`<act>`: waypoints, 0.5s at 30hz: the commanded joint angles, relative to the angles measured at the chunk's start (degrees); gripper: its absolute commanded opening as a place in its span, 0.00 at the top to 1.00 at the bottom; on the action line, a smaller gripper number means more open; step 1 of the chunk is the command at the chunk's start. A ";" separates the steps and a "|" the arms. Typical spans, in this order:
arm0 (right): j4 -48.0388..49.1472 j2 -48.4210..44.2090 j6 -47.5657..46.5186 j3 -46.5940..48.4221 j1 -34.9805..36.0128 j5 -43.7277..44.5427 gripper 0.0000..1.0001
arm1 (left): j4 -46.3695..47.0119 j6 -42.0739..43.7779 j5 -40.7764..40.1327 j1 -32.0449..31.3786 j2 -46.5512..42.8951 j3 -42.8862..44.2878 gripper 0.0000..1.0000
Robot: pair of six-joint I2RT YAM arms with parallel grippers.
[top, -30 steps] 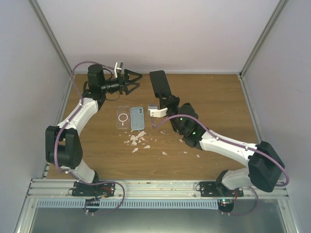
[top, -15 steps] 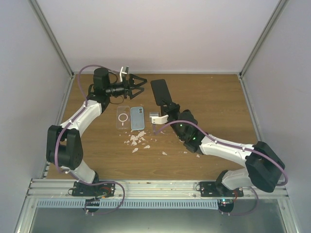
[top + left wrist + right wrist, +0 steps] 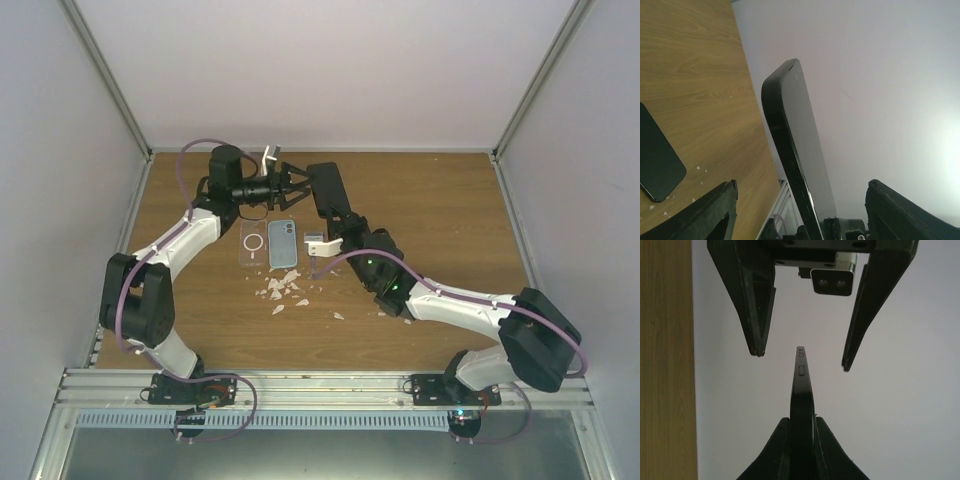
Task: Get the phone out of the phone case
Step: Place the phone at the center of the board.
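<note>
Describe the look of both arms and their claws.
Left arm and right arm: white shells, black joints, a purple cable looping along each. Green lights glow on the right arm. Left claw and right claw are black, with tapered fingers.

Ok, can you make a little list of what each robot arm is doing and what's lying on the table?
right tool: shut on the black phone, holding it level
left tool: open, straddling the phone's top end, not touching
flat on the table: clear case and blue phone-shaped thing, side by side
mess: white scraps near them
</note>
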 commanded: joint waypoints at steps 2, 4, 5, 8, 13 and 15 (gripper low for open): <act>9.11 0.57 -1.37 0.47 0.68 1.17 0.99 | 5.43 -2.83 0.83 -1.86 1.79 -0.51 0.37; 9.05 0.58 -1.44 0.38 0.68 1.20 1.00 | 6.63 -3.60 0.93 -2.22 1.62 -1.53 0.43; 9.06 0.55 -1.41 0.29 0.68 1.24 1.00 | 7.05 -3.92 0.86 -2.46 1.58 -1.93 0.47; 9.11 0.65 -1.36 0.09 0.63 1.20 1.00 | 8.94 -4.71 1.59 -3.16 1.52 -2.38 0.56; 10.15 1.03 -1.58 0.01 0.80 1.34 0.99 | 10.54 -5.92 1.88 -3.83 1.94 -2.33 0.70; 10.34 1.05 -1.63 -0.13 0.85 1.45 0.99 | 11.10 -6.52 1.90 -3.89 2.18 -2.38 0.77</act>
